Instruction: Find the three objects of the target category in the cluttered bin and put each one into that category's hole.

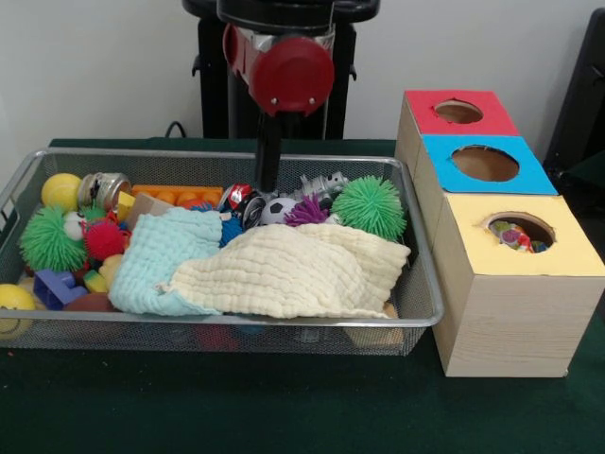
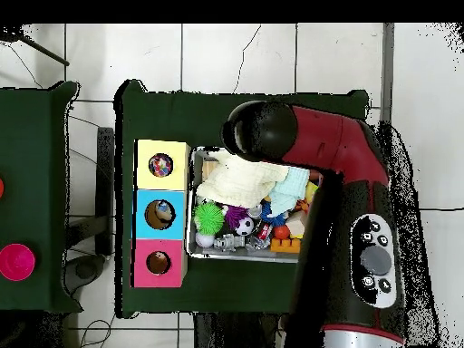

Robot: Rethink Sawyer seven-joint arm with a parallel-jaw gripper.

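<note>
The hand (image 1: 267, 184) (grip state cannot be told) hangs above the bin (image 1: 421, 284).

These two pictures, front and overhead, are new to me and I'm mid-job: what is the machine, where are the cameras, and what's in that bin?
The machine is a red and black robot arm. One camera faces it across the table; the other looks straight down, where the arm covers part of the scene. Its end effector hangs above a wire bin; whether it is open or holds anything cannot be told. The bin holds a cream cloth and a light blue cloth lying over toys, with a green spiky ball, a yellow ball and a small soccer ball showing. Beside the bin stand three boxes, each with a round hole: red, blue and yellow, the yellow one showing small things inside.
</note>
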